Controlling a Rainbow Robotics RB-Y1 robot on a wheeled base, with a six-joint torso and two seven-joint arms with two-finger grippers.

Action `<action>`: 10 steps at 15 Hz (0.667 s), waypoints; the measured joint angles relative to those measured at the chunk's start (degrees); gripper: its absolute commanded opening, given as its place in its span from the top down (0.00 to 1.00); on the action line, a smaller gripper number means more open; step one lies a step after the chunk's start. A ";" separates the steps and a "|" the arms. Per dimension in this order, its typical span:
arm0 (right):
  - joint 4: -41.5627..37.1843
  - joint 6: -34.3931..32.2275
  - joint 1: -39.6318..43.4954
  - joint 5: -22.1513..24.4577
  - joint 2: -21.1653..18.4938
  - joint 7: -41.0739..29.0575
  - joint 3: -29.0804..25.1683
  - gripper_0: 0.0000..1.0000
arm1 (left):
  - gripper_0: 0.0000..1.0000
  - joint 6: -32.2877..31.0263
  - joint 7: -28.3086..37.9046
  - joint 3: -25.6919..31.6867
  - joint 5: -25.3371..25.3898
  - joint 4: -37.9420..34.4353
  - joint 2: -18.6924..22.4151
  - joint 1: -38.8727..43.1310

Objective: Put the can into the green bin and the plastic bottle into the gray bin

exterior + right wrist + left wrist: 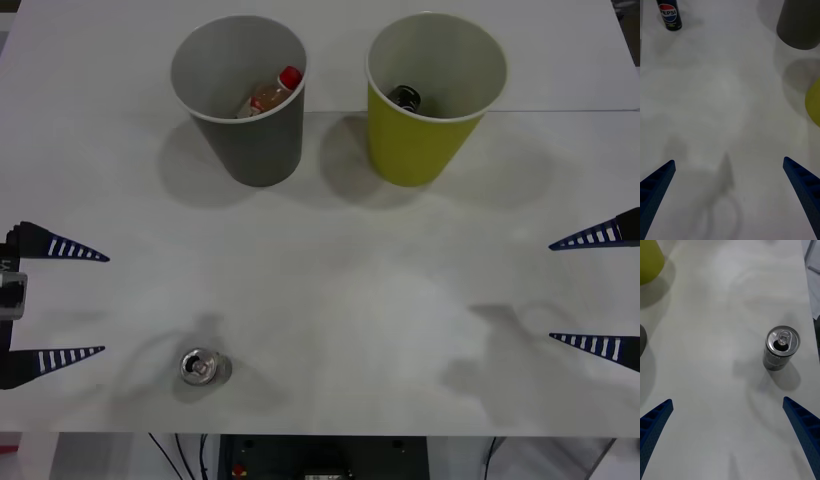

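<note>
Can (204, 367): light, thin-walled, slick; we'd grip mid-body, just beside left tool (57, 303).
Tools: both spread, empty; right tool (596, 291) far off.

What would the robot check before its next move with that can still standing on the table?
1. Can upright near the table's front edge, left side: ok.
2. Left hand open and free: ok.
3. Right hand open, at the right edge: ok.
4. Plastic bottle already inside the gray bin: ok.
5. Green bin upright; a dark-topped can already lies inside: ok.
6. Room left in the green bin for this can: cannot tell.
</note>
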 measured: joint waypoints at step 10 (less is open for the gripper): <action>0.00 0.00 0.00 0.00 0.00 0.00 0.00 0.00 | 0.00 1.64 -22.68 -15.31 15.28 16.93 -0.23 -3.99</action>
